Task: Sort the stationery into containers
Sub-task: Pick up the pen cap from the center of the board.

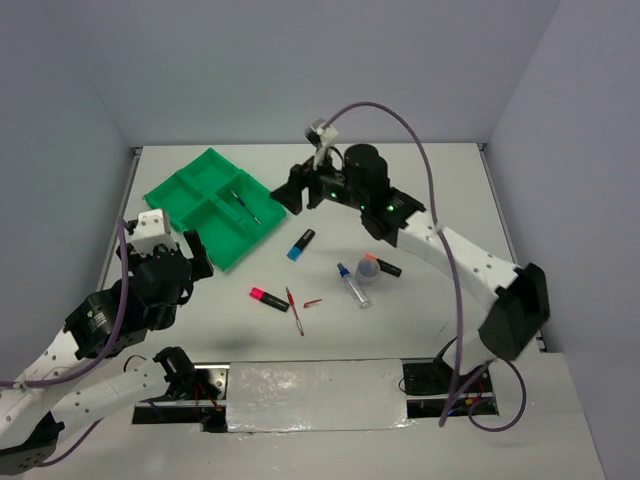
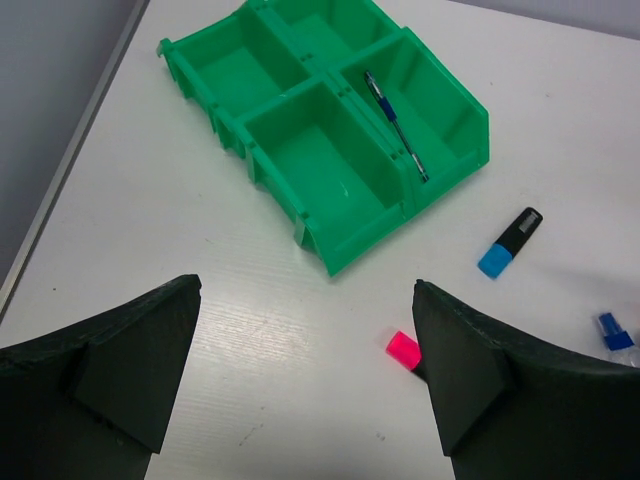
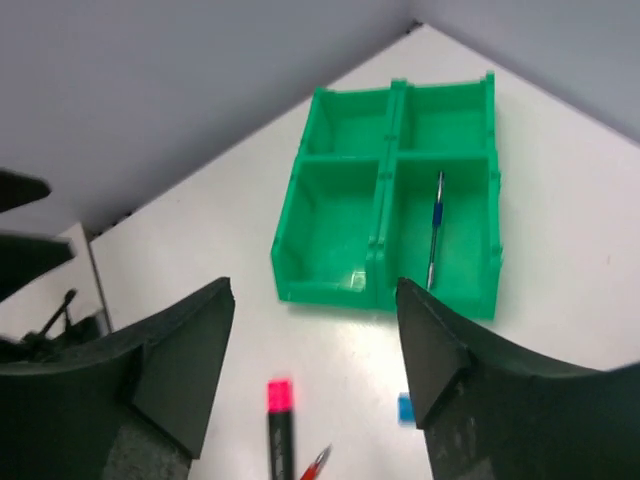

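Observation:
The green four-compartment tray (image 1: 205, 178) sits at the far left, with a thin blue pen (image 1: 243, 205) in its right compartment. On the table lie a blue-ended highlighter (image 1: 300, 244), a pink-ended highlighter (image 1: 268, 298), a red pen (image 1: 293, 310), a blue-capped clear tube (image 1: 352, 284) and an orange-ended highlighter (image 1: 380, 266) beside a clear tape roll (image 1: 368, 272). My right gripper (image 1: 296, 196) is open and empty, held above the table just right of the tray. My left gripper (image 1: 198, 255) is open and empty by the tray's near corner.
The left wrist view shows the tray (image 2: 330, 170), the blue pen (image 2: 397, 127), the blue highlighter (image 2: 510, 242) and the pink highlighter (image 2: 403, 350) by my right finger. The right wrist view shows the tray (image 3: 340, 215), the pink highlighter (image 3: 279, 420) and the red pen (image 3: 318, 462).

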You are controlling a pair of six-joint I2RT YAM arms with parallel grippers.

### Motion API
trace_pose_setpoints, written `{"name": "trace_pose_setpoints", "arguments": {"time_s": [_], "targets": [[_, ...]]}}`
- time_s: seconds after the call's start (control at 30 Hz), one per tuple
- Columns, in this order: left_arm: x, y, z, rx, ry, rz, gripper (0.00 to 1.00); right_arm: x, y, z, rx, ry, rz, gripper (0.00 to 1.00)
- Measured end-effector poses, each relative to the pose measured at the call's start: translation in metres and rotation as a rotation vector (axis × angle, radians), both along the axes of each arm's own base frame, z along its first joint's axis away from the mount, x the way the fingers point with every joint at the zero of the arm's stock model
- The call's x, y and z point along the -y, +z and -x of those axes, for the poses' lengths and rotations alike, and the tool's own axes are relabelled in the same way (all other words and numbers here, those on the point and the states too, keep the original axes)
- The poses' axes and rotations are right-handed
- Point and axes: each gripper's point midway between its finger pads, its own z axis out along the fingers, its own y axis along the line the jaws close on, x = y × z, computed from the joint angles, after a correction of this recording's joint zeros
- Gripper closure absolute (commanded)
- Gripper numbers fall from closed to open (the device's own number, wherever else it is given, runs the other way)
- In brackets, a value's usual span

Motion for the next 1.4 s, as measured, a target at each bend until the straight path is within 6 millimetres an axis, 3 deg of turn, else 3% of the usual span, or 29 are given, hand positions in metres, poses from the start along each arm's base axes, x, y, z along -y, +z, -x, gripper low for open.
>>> {"name": "trace_pose_setpoints", "arguments": {"time_s": [0.1,0.2,0.23,0.33,0.43,0.67,0.93,1.23,1.4], "targets": [[-0.004,0.002,-0.001,0.012,0.029,0.002,0.01,0.027,-0.013,0.027,-0.033,-0.036,0.003,0.22],[-0.006,0.002,-0.002,0.018,0.05,0.011,0.01,0.044,-0.062,0.042,-0.122,-0.089,0.077,0.2],[-0.006,0.001,-0.003,0.018,0.058,0.011,0.01,0.051,-0.085,0.047,-0.164,-0.112,0.119,0.01],[-0.004,-0.005,-0.006,-0.005,0.085,-0.009,0.01,0.07,-0.134,0.061,-0.258,-0.162,0.213,0.0],[-0.003,-0.016,-0.01,-0.045,0.114,-0.055,0.01,0.083,-0.16,0.069,-0.298,-0.189,0.263,0.0],[0.009,-0.029,-0.017,-0.088,0.13,-0.054,0.01,0.084,-0.17,0.068,-0.296,-0.184,0.294,0.0],[0.028,-0.036,-0.023,-0.155,0.141,-0.01,0.01,0.082,-0.198,0.071,-0.357,-0.184,0.372,0.02],[0.044,-0.056,-0.007,-0.273,0.053,0.06,0.01,0.061,-0.184,0.092,-0.337,-0.205,0.419,0.04],[0.059,-0.07,0.003,-0.313,-0.029,0.149,0.01,0.073,-0.192,0.095,-0.376,-0.319,0.452,0.02]]}}
